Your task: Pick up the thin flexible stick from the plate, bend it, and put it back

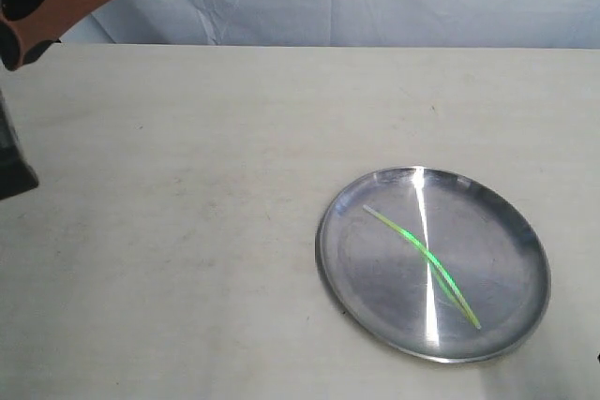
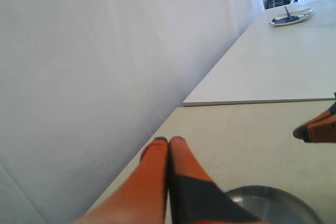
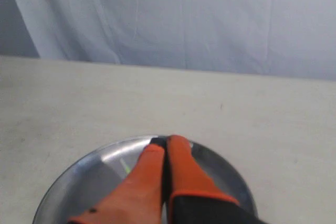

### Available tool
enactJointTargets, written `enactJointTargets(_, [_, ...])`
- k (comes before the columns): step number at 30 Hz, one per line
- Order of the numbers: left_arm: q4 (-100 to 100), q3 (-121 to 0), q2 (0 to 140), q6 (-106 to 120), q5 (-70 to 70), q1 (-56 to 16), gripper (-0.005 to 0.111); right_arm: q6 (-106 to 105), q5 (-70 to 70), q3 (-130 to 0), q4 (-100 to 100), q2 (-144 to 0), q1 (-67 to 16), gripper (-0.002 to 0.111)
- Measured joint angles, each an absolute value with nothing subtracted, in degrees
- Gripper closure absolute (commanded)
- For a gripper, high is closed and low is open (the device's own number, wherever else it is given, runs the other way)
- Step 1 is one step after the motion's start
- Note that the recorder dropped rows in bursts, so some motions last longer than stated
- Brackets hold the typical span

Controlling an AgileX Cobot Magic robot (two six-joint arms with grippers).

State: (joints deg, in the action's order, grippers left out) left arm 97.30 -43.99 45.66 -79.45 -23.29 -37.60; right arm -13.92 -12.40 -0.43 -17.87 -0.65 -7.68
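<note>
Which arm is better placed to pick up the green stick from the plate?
Right. The shut right tool is nearer to the round shiny metal plate where the thin lime-green plastic stick lies. The shut left tool is far from it, at the left of the white table.

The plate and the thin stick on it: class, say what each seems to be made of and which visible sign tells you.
The plate looks like polished metal, perhaps steel or aluminium: silver, mirror-bright, with a white streak of glare across it. The thin stick looks like translucent plastic: lime green, very narrow, lying in a gentle curve.
</note>
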Motion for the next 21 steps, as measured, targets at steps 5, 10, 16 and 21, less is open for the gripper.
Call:
enactJointTargets(5, [97.4,-44.0,45.7,-79.5,-23.3,-37.6,0.107,-13.9,-19.2,-0.4,-19.2,-0.4,-7.7,0.108])
enactJointTargets(10, [97.4,-44.0,45.7,-79.5,-23.3,-37.6,0.107,-14.0,-20.1,-0.4,-19.4,-0.4,-7.7,0.108])
enactJointTargets(16, [97.5,-44.0,45.7,-79.5,-23.3,-37.6,0.107,-14.1,-20.3,-0.4,-19.5,-0.4,-7.7,0.108])
enactJointTargets(21, [97.5,-44.0,45.7,-79.5,-23.3,-37.6,0.107,-14.1,-20.3,-0.4,-19.5,-0.4,-7.7,0.108])
